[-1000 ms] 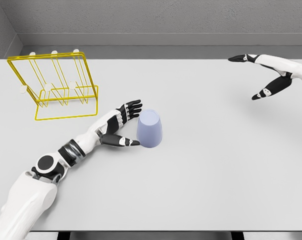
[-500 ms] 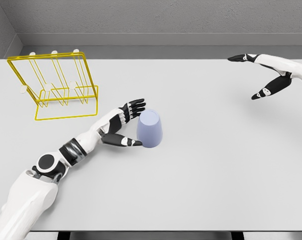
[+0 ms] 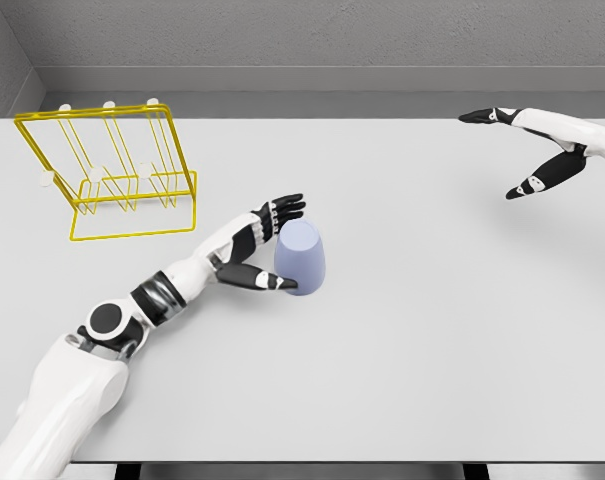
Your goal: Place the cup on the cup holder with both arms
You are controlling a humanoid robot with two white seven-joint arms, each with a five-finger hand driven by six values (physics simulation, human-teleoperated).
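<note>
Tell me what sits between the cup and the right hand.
Nothing: in the head view only bare table lies between the cup and the right hand.

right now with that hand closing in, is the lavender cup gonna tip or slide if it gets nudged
The cup stands upside down on its wider rim, so it probably resists tipping. Its smooth tapered wall and the bare table suggest it may slide instead. The left hand has fingers open around its side; a loose grip could slip upward on the taper.

A pale lavender cup [image 3: 301,257] sits on a light grey table [image 3: 412,330]. At ten o'clock from it, a bright yellow wire cup holder [image 3: 107,170] with white peg tips. Both arms are white with black fingers; grey walls behind.
</note>
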